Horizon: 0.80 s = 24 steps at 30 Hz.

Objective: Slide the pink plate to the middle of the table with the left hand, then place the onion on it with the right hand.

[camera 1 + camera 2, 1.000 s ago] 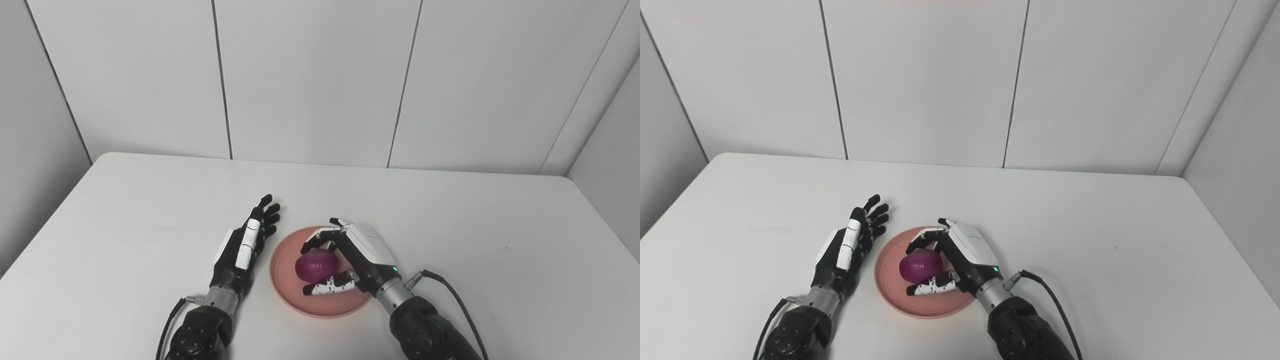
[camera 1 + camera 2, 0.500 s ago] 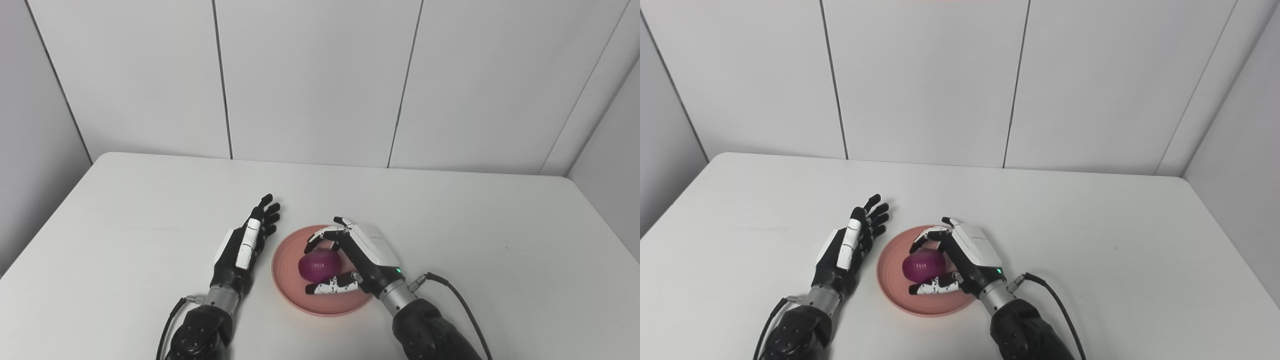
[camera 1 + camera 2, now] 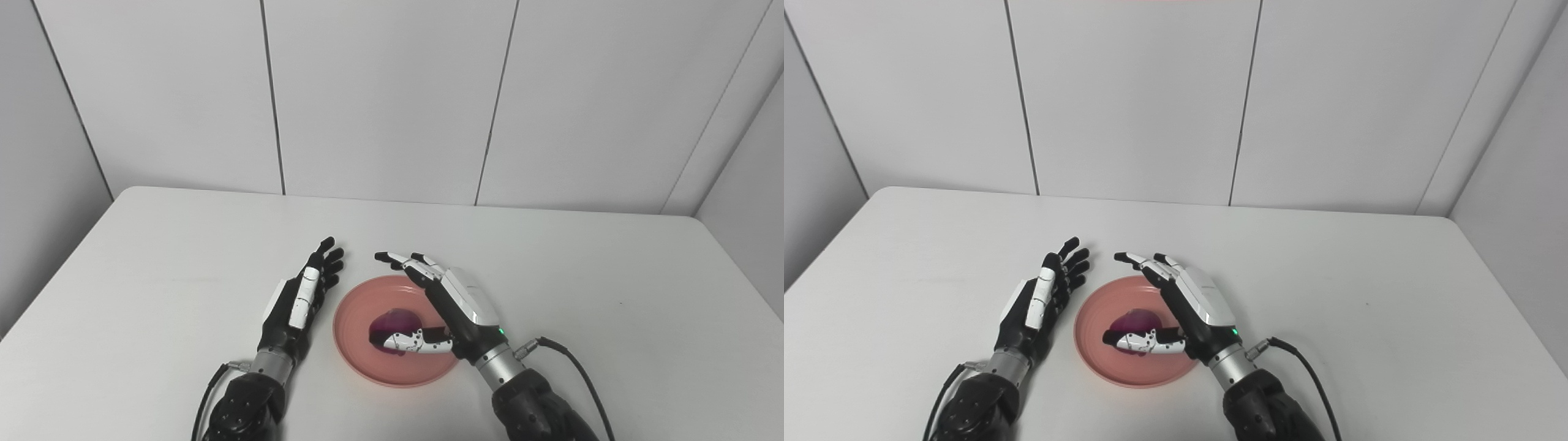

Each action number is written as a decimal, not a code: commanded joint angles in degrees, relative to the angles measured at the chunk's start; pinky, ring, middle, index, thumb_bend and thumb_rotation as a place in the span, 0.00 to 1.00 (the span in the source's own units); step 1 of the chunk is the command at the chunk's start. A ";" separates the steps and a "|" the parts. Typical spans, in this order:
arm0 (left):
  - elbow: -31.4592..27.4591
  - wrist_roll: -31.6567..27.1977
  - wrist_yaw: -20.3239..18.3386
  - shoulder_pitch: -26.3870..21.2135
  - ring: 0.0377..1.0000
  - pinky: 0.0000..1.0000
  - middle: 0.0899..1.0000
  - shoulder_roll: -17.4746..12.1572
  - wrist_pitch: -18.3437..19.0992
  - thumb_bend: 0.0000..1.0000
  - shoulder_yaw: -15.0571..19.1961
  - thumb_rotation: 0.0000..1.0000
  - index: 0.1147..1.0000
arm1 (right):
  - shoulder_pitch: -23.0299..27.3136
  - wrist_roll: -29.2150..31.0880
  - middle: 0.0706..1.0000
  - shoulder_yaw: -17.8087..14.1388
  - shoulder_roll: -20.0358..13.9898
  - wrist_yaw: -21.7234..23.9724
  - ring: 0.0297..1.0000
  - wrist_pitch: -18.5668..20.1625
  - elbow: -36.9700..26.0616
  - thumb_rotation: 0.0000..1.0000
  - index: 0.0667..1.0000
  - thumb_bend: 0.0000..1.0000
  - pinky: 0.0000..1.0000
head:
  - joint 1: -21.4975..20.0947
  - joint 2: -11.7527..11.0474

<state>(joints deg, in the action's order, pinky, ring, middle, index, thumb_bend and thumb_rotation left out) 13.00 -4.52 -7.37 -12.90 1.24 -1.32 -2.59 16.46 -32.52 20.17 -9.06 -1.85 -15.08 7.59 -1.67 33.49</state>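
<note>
a pink plate [image 3: 367, 364] sits on the white surface [image 3: 153, 257], near its front edge and roughly midway across. in the plate lies one thing only, a purple onion [image 3: 398, 320], resting on the plate's floor at about its centre. the near side of the onion is partly covered by the right hand's thumb, which crosses in front of it.

the right hand [image 3: 456, 306] is over the right half of the plate, released: its fingers [image 3: 404, 263] are stretched out flat and point up-left past the plate's far rim, well above the onion and not wrapped around it. whether the thumb touches the onion cannot be told from either eye view. a black cable [image 3: 576, 373] runs from the right wrist along the surface toward the front edge.

the left hand [image 3: 1038, 303] lies just beside the plate's left rim, fingers [image 3: 1072, 257] straight and slightly spread, pointing away from the robot, grasping nothing. a narrow strip of surface shows between it and the plate.

behind the surface stand plain pale wall panels [image 3: 380, 98].
</note>
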 commanded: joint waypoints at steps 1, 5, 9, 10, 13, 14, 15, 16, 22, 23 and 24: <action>0.37 -0.09 -0.03 -0.30 0.94 0.96 0.93 0.49 -1.91 0.72 -0.17 0.99 0.92 | 1.46 1.37 0.88 -1.34 -0.18 -1.82 0.84 -4.04 -1.58 0.59 0.89 0.73 0.75 | -0.14 0.03; 0.79 -0.19 -0.21 -0.38 0.94 0.97 0.93 0.32 -2.08 0.72 -0.12 0.99 0.92 | 0.94 3.66 0.93 -2.53 -0.35 -0.66 0.89 -4.70 -2.63 0.65 0.94 0.70 0.80 | -0.35 -0.10; 0.38 -0.28 -0.56 -0.22 0.94 0.97 0.93 0.16 -1.67 0.72 -0.26 1.00 0.92 | 0.32 6.62 0.97 -4.06 -0.76 -0.32 0.94 -5.44 -3.13 0.74 0.98 0.70 0.87 | -0.36 -0.13; 0.35 -0.23 -0.63 -0.18 0.95 0.98 0.94 0.08 -1.70 0.72 -0.31 1.00 0.93 | 0.17 7.16 0.98 -4.45 -0.85 -0.39 0.95 -5.68 -3.19 0.77 0.99 0.70 0.90 | -0.35 -0.14; 0.17 -0.24 -0.77 -0.06 0.95 0.98 0.94 -0.01 -1.61 0.72 -0.35 1.00 0.93 | -0.51 9.00 1.00 -6.26 -0.90 -0.53 0.97 -4.82 -3.65 0.85 1.00 0.74 0.94 | -0.30 -0.11; 0.12 -0.30 -0.81 -0.04 0.95 0.98 0.94 -0.01 -1.60 0.72 -0.32 1.00 0.93 | -0.71 8.90 0.99 -6.83 -0.84 -0.80 0.96 -4.31 -3.81 0.90 1.00 0.77 0.90 | -0.31 -0.12; 0.18 -0.35 -0.82 -0.03 0.95 0.98 0.94 -0.01 -1.62 0.72 -0.26 1.00 0.93 | -0.93 8.87 0.99 -7.70 -0.69 -1.28 0.95 -3.66 -3.77 0.93 1.00 0.78 0.88 | -0.31 -0.14; 0.24 -0.33 -0.77 -0.03 0.95 0.98 0.94 0.01 -1.73 0.72 -0.21 1.00 0.93 | -1.18 10.65 0.98 -8.77 -0.42 -0.77 0.94 -2.48 -3.73 0.97 0.99 0.78 0.88 | -0.33 -0.11; 0.22 -0.65 -0.74 0.10 0.95 0.97 0.94 0.11 -1.80 0.73 0.07 0.99 0.93 | -1.18 25.55 1.00 -13.22 0.11 5.06 1.00 0.76 -1.93 0.98 1.00 0.70 1.00 | -0.32 -0.08; 0.37 -0.65 -0.77 0.09 0.95 0.97 0.94 0.10 -1.98 0.73 0.09 0.99 0.92 | -1.07 26.60 1.00 -13.85 0.00 5.43 1.00 1.59 -1.53 0.98 1.00 0.70 1.00 | -0.28 -0.07; 0.45 -0.63 -0.80 0.08 0.95 0.97 0.94 0.09 -2.10 0.73 0.09 0.99 0.93 | -1.00 27.15 1.00 -14.30 -0.06 5.70 1.00 2.11 -1.27 0.99 1.00 0.70 1.00 | -0.28 -0.07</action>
<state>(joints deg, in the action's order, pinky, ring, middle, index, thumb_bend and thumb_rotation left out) 12.93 -4.64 -7.90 -12.86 1.12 -1.32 -2.51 13.35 -7.00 6.71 -9.25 3.30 -13.92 7.21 -2.02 33.40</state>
